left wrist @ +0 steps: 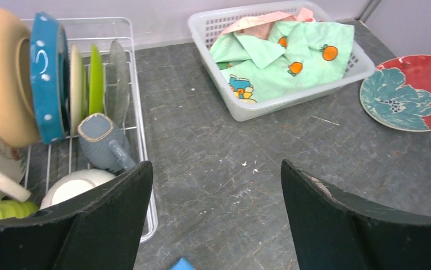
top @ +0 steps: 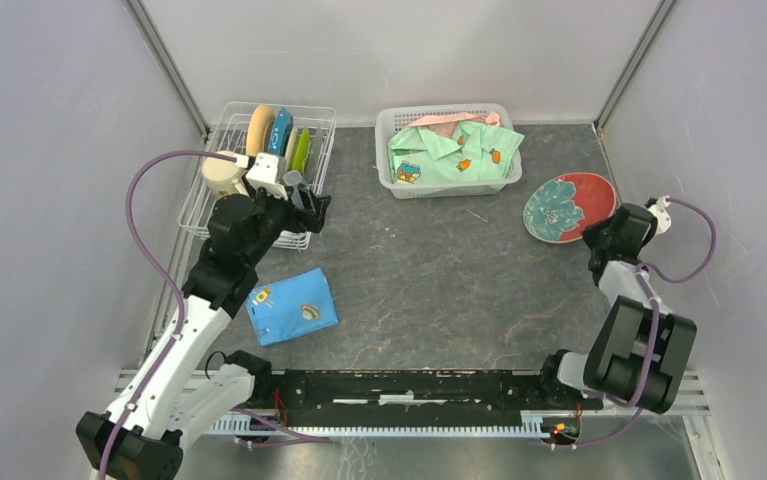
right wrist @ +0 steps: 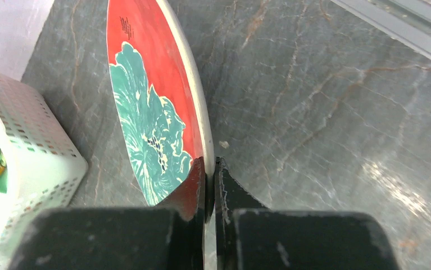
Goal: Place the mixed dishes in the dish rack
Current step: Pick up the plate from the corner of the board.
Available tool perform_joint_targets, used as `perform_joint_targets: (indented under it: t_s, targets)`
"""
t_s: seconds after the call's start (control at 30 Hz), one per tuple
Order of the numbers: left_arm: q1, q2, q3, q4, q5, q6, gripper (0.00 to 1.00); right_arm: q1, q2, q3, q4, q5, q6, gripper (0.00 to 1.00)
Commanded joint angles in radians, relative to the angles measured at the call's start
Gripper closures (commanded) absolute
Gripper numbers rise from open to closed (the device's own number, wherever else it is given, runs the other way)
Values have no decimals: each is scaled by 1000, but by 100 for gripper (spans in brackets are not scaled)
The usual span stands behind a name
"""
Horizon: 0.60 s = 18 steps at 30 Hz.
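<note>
The white wire dish rack (top: 304, 108) at the table's far left holds dishes standing on edge, among them a blue dotted plate (left wrist: 47, 79). At far right, the right gripper (right wrist: 210, 169) pinches the near rim of the red flowered plate (top: 569, 207). The left gripper (left wrist: 216, 166) hovers beside the rack, fingers spread wide.

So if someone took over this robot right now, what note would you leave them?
Left gripper: open, empty, at the near right corner of the dish rack.
Right gripper: shut on the rim of the red flowered plate.
Done: blue dotted plate, lime-green plate, grey cup, white bowl and more sit in the rack.
Left: the red plate is the only dish visible outside the rack; carry it over and slot it in.
</note>
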Motion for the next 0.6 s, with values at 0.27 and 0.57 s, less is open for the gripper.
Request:
perform_joint_targets:
  t_s: [0.27, 0.57]
  targets:
    - [-134, 108, 27, 66, 146, -20, 20, 35, -321, -119, -263, -133, -131, 100]
    - [-327, 149, 39, 8, 110, 42, 25, 268, -496, -167, -345, -242, -55, 100]
